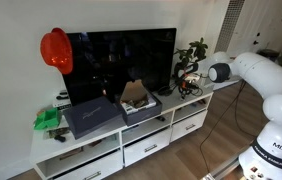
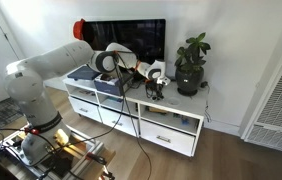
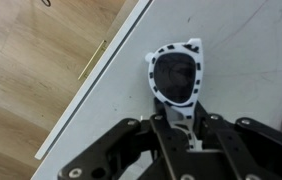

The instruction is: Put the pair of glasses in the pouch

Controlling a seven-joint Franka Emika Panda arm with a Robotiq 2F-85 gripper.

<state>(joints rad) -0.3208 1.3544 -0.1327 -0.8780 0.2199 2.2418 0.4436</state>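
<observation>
Glasses (image 3: 175,76) with a black-and-white frame are clamped at their lower edge in the gripper (image 3: 186,130), over the white cabinet (image 3: 251,50) in the wrist view, with wood floor (image 3: 31,60) beside it. In an exterior view, the box lid (image 1: 91,117) lies before the TV (image 1: 121,60), well apart from the gripper. In an exterior view, the gripper hangs just beside a plant (image 2: 191,62).

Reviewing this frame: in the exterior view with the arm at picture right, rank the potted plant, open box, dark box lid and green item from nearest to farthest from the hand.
1. Potted plant, right beside the hand, at the cabinet's right end.
2. Open box, mid-cabinet.
3. Dark box lid, left of the box.
4. Green item, far left end.
</observation>
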